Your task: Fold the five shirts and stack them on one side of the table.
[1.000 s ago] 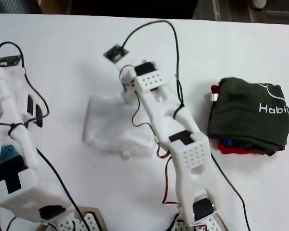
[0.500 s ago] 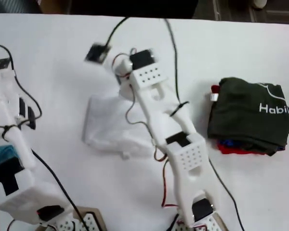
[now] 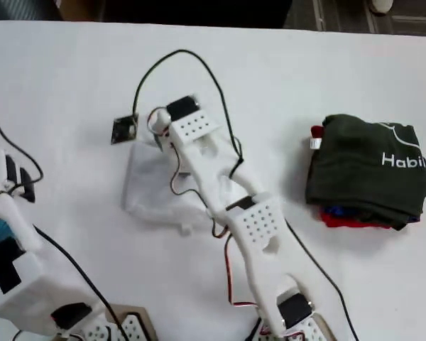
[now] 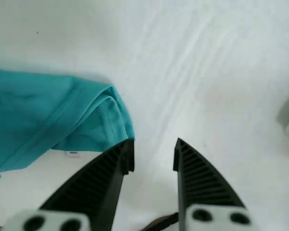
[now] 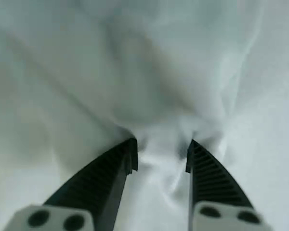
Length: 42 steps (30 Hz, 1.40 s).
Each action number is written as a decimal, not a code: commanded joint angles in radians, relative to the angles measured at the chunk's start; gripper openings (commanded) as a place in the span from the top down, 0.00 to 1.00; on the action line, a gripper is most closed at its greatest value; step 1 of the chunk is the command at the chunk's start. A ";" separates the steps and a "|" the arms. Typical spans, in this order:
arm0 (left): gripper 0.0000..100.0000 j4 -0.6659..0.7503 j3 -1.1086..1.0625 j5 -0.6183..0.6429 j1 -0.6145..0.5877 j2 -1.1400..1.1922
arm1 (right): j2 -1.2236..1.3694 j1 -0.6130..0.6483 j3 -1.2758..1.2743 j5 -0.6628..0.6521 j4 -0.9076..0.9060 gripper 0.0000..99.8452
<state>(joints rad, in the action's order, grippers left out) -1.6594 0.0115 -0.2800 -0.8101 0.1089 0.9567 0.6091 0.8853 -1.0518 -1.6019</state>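
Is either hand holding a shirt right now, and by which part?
Nothing held. The right hand stands open astride a bunched ridge of the white shirt; the left hand is open and empty beside the teal shirt.

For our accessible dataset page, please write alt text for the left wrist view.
The left arm's open pincer points at the white table, with nothing between its black fingers. A teal shirt lies beside it, its folded corner close to one of them.
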 commanded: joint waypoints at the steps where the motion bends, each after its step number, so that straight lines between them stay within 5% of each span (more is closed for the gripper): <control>1: 0.84 -0.021 0.002 -0.011 -0.011 -0.052 | 0.015 -0.004 0.040 -0.006 0.045 0.79; 13: 0.84 -0.021 0.002 -0.006 -0.011 -0.057 | 0.087 -0.005 0.040 -0.012 -0.067 0.75; 18: 0.84 -0.021 0.002 -0.008 -0.011 -0.057 | 0.087 -0.010 0.029 -0.051 -0.088 0.99; 31: 0.84 -0.008 0.007 -0.009 -0.006 -0.052 | -0.035 -0.024 0.008 0.184 -0.091 0.93; 36: 0.84 0.017 0.002 -0.008 -0.006 -0.051 | -0.096 -0.027 0.031 0.166 -0.091 0.78; 42: 0.84 0.017 0.002 -0.009 -0.006 -0.051 | -0.102 -0.025 0.091 0.091 -0.064 0.77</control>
<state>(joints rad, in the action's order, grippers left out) -1.6502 0.0115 -0.2800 -0.8117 0.1089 0.9398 0.5969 0.9268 -0.9429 -1.6893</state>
